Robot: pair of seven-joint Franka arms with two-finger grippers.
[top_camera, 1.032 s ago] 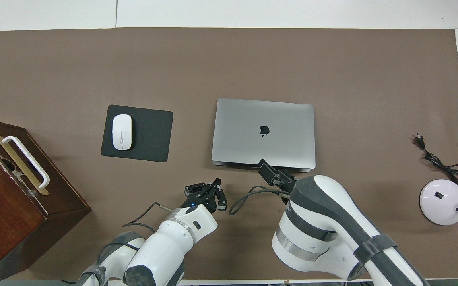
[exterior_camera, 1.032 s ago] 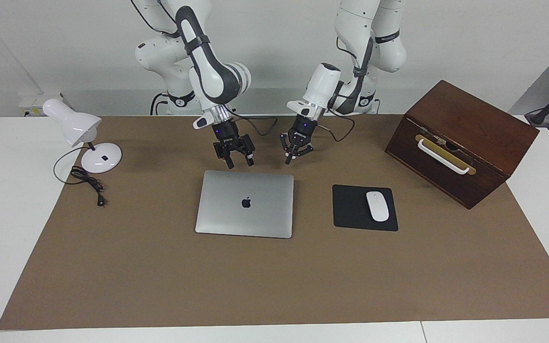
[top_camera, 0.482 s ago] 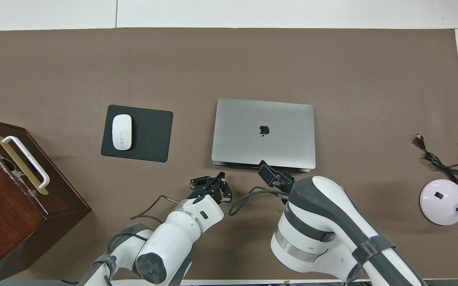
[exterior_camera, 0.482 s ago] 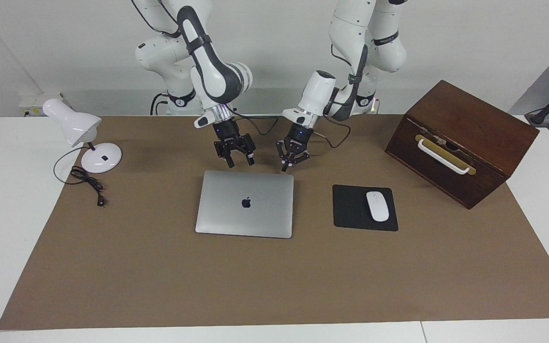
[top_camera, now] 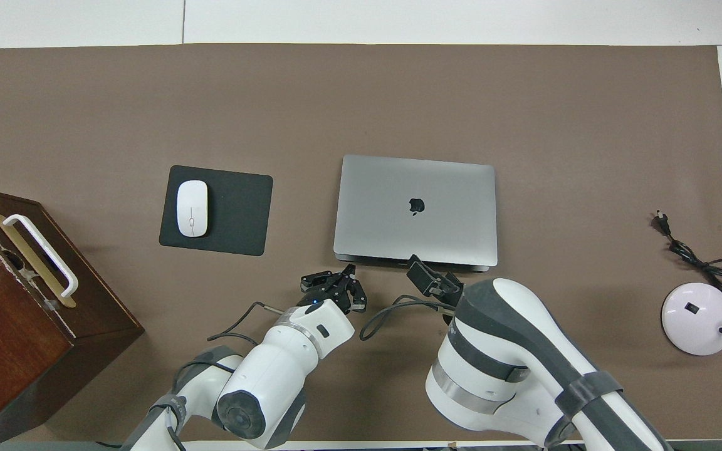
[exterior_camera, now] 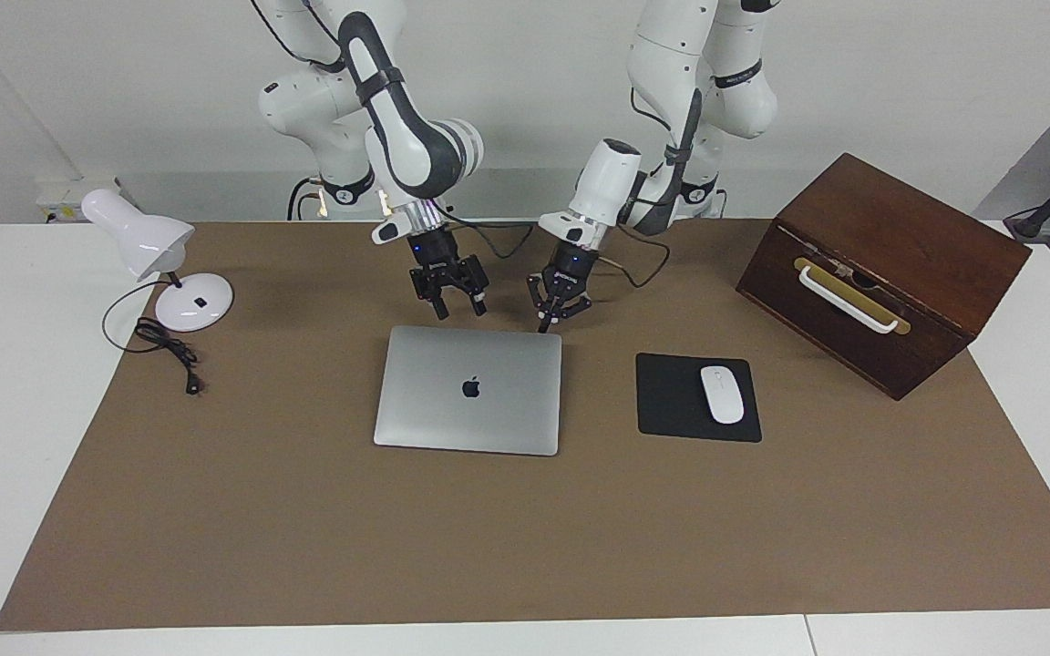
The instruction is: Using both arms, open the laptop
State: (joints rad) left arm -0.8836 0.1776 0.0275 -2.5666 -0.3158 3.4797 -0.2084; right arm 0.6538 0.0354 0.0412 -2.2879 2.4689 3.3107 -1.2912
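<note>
While shut, laptop [exterior_camera: 468, 388] seemingly untouched.

White table [exterior_camera: 24, 437] carrying brown mat [exterior_camera: 525, 538] over most of its top. Lying flat on mat, mid: closed laptop [exterior_camera: 468, 390], landmark for the rest. Beside laptop twd left arm's end: black mousepad [exterior_camera: 671, 401] w/ white mouse [exterior_camera: 722, 394]; past that, nearer robots, wooden box [exterior_camera: 885, 273]. Twd right arm's end, well apart from laptop: white desk lamp [exterior_camera: 160, 264], black cord [exterior_camera: 165, 351] trailing on mat.
</note>
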